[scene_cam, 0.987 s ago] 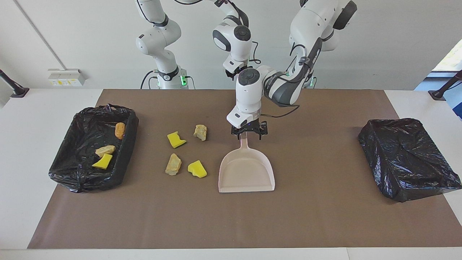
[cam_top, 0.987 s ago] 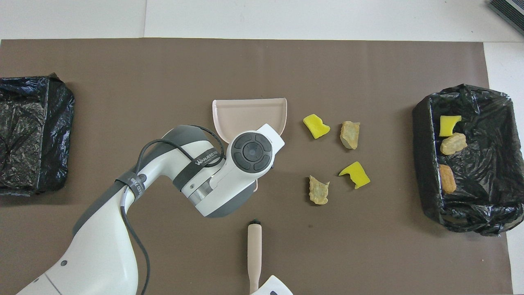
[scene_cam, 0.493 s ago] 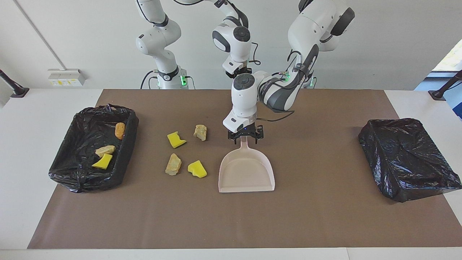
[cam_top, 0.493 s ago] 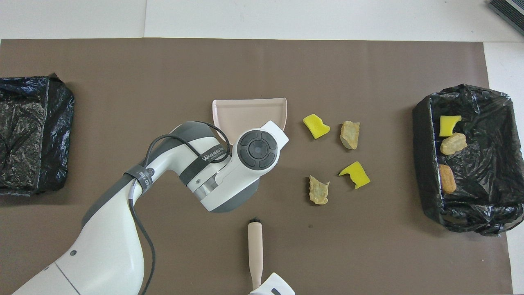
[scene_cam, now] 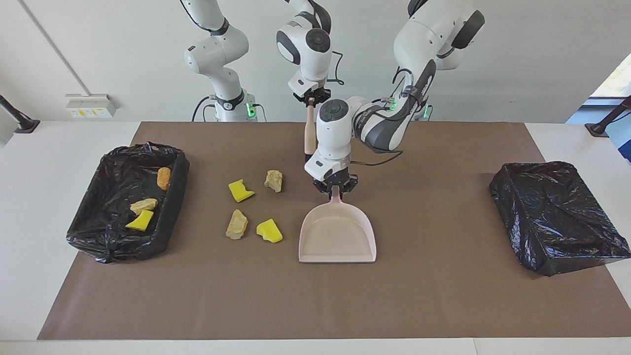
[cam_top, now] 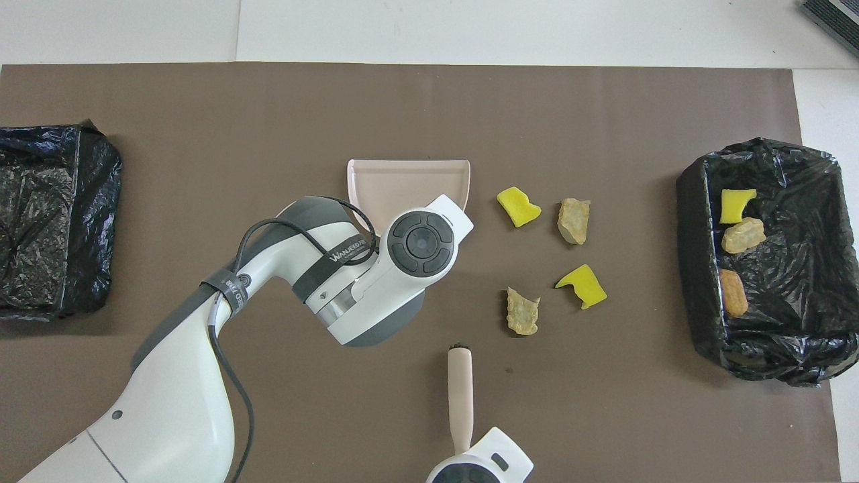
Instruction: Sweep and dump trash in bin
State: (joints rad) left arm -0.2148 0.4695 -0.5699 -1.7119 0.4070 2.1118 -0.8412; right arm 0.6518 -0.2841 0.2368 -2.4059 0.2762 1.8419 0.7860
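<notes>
The left gripper [scene_cam: 336,190] has its jaws clenched on the dustpan [scene_cam: 337,237] handle; the right gripper [scene_cam: 310,100] (raised) grasps the brush [scene_cam: 309,129].

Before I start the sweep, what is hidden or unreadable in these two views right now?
- Left gripper and the dustpan handle: overhead view, covered by the left arm's own wrist.
- Right gripper: overhead view, cut off by the bottom edge; only the brush handle and part of the wrist show.
- Brush bristles: facing view, partly hidden by the left arm's wrist.
- Inside of the empty-looking bin: crumpled black liner hides any small scrap, both views.
</notes>
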